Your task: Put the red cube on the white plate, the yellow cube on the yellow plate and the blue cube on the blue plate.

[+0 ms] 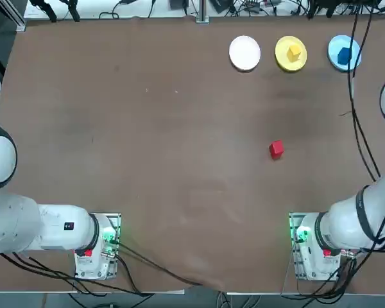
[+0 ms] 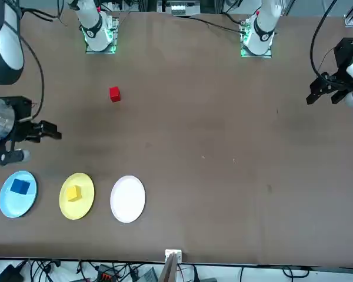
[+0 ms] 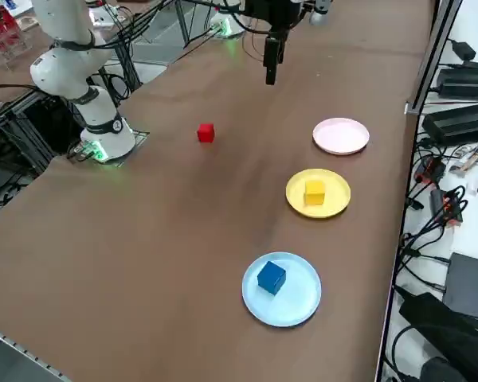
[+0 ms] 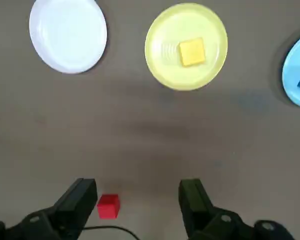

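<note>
From my station I read the table in the overhead view from left to right: the white plate [image 1: 244,52] sits bare at the far edge, the yellow plate [image 1: 290,53] just beside it carries the yellow cube [image 1: 294,52], and the blue plate [image 1: 344,52] at the end carries the blue cube [image 1: 344,56]. I judge two of the three placements done, so the step in hand is the last one: fetching the red cube [image 1: 276,149], which lies alone on the bare table well short of the plates, at about five o'clock from the white plate. The right gripper [image 4: 138,197] hangs above the table with its jaws spread wide and nothing between them. In the wrist view the red cube [image 4: 108,206] lies just inside the left finger [image 4: 80,197], close against it and off the midline, while the other finger [image 4: 192,200] stands well clear of it. My next move, as I see it, is to shift the hand sideways until the cube sits centred in the gap, lower until the fingers straddle it, close, then lift and carry it toward eleven o'clock to the white plate [image 4: 68,34].
</note>
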